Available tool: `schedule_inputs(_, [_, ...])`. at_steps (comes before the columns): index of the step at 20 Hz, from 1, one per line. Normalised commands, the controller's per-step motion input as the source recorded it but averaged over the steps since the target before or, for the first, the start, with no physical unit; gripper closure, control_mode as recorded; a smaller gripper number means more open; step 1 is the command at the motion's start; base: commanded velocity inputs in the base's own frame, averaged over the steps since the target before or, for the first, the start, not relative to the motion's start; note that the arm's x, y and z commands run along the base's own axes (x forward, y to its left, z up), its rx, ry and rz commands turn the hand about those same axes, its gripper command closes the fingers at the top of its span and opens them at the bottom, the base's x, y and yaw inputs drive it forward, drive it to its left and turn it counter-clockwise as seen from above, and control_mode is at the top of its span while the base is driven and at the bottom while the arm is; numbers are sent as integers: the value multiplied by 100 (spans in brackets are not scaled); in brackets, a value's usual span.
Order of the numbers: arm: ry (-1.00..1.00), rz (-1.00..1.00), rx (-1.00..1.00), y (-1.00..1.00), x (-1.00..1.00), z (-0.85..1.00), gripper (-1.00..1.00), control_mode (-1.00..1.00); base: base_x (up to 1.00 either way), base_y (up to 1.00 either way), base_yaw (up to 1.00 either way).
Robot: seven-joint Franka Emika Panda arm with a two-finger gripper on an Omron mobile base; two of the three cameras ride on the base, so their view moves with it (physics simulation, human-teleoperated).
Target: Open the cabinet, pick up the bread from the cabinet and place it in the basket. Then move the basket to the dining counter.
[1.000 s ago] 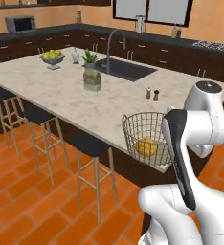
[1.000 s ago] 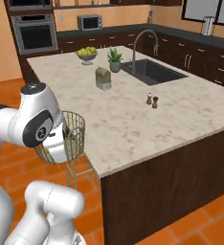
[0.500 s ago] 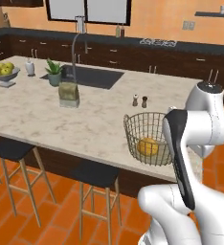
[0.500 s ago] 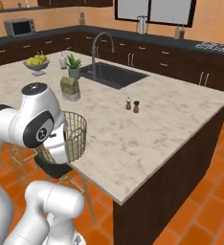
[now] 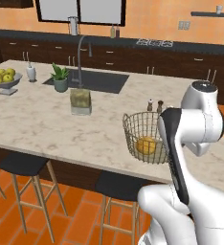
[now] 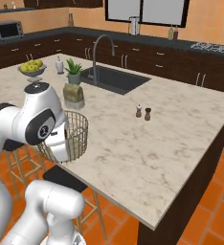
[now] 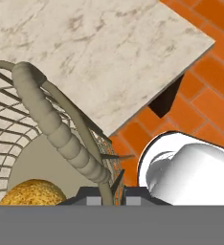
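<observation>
At the near edge of the dining counter point(image 5: 47, 124), the gripper point(image 7: 106, 194) is clamped on the rim of the basket point(image 5: 143, 138) with the bread point(image 5: 146, 145) inside.

The hand view shows the closed fingers pinching the thick rim and the bun on the tan base below; the left base view shows the basket over the marble surface, though whether it rests there or hangs just above is hard to tell. In the right base view the arm hides the bread. Against the earlier frames the whole kitchen has slid sideways: the base has driven, and the basket keeps its place beside the arm.
</observation>
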Motion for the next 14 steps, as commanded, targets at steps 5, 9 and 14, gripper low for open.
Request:
schedule_inputs(5, [3,-1,2,1,100,-47,100,-100,0,0,0])
schedule_inputs(9, [11,0,6,-9,100,-58,100,-100,0,0,0])
schedule_inputs(14, [7,0,5,-4,100,-54,100,-100,0,0,0])
